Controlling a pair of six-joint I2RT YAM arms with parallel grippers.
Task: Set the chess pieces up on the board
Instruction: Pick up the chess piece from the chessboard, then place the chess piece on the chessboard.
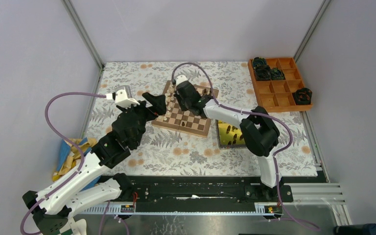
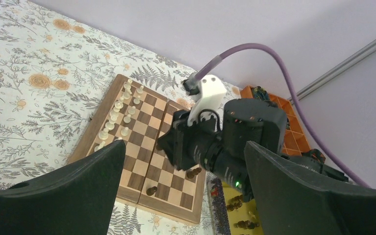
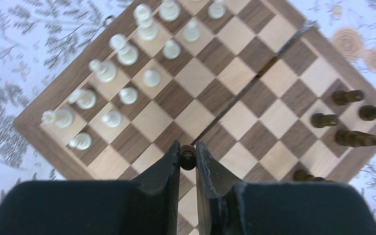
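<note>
Pinching dark piece [image 3: 188,157] in right end effector [image 3: 188,151] | above board [image 3: 196,78], dark row [image 3: 323,119] to wrist-view right | left end effector [image 2: 185,149] wide, empty

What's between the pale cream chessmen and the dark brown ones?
Right wrist view: bare checkered board squares, its fold seam, one dark piece in the right gripper.

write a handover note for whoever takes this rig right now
Left end effector: open, empty, hovering beside the square checkered wooden chessboard.
Right end effector: shut on a small dark brown wooden chess piece, above the board near its centre seam.
Done: pale cream wooden pieces stand in two rows along one edge; a few dark ones sit at the opposite edge.
Left: place the held piece, then the dark pieces waiting in the shiny yellow square tin.
</note>
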